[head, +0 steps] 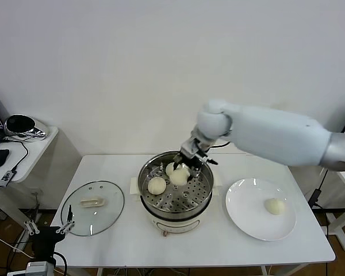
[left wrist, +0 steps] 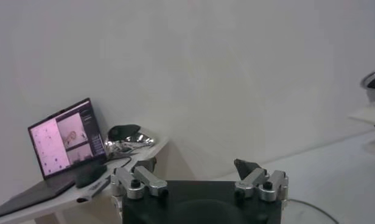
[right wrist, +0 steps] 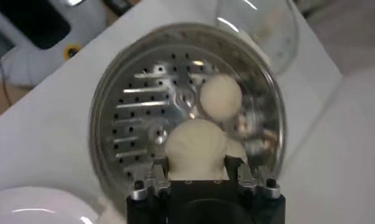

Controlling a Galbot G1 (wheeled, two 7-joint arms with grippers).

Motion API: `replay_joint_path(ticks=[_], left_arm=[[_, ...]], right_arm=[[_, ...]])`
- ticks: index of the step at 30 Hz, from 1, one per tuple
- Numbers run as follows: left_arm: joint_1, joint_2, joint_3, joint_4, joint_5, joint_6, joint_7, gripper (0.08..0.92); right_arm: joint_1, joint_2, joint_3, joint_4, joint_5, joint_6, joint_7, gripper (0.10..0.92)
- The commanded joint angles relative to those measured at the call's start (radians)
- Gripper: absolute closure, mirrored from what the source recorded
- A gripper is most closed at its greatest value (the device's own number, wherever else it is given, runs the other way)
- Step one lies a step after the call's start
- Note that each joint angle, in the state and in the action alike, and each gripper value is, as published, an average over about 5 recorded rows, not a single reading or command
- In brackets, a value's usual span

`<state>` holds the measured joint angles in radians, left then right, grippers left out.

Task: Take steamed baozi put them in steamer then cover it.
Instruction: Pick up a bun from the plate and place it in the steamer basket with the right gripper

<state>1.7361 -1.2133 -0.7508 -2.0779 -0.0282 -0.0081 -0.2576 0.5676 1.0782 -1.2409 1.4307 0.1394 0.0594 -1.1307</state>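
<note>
A: Right gripper [head: 186, 167] status?
B: Reaching into the steamer [head: 176, 214] from the far right, its fingers [right wrist: 160, 172] pinching a baozi [head: 179, 176] at the far side of the perforated tray [right wrist: 139, 115].
A: Other buns?
B: One [head: 157, 185] on the tray's left, one [head: 170, 168] at the far edge just behind the held one, one [head: 274, 206] on the white plate [head: 241, 215] at the right. Round, no long axis.
A: Lid?
B: Glass cover [head: 92, 207] lies flat on the table [head: 218, 247] left of the steamer; its oblong handle [head: 92, 202] runs left-right.
A: Left gripper [left wrist: 199, 182]?
B: Spread wide, low at the near left, off the table's corner.
</note>
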Motion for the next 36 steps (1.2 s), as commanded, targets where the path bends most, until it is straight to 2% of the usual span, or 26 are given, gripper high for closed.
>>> replay_joint_path(ticks=[1,22,25,31,36], left_arm=[[0.0,-0.001,-0.006,0.003,-0.001,0.0,-0.001,0.177],[-0.005,-0.008,-0.005,0.015,0.001,-0.005,-0.005,0.177],[-0.005,-0.008,-0.005,0.015,0.0,-0.005,-0.005,0.177],[-0.006,-0.008,-0.005,0.014,0.0,-0.005,-0.005,0.177],[-0.007,-0.004,-0.007,0.012,-0.002,-0.005,-0.005,0.177]], right_arm=[[-0.026,0.139,-0.085,-0.047,-0.106,0.189,0.007,0.448],[-0.054,0.091,-0.102,-0.006,-0.136,0.283,-0.009,0.435],[-0.05,0.093,-0.103,-0.008,-0.139,0.302,-0.005,0.386],[-0.021,0.09,-0.096,-0.004,-0.127,0.328,0.0,0.232],[0.026,0.033,-0.061,0.013,-0.09,0.302,-0.013,0.204]])
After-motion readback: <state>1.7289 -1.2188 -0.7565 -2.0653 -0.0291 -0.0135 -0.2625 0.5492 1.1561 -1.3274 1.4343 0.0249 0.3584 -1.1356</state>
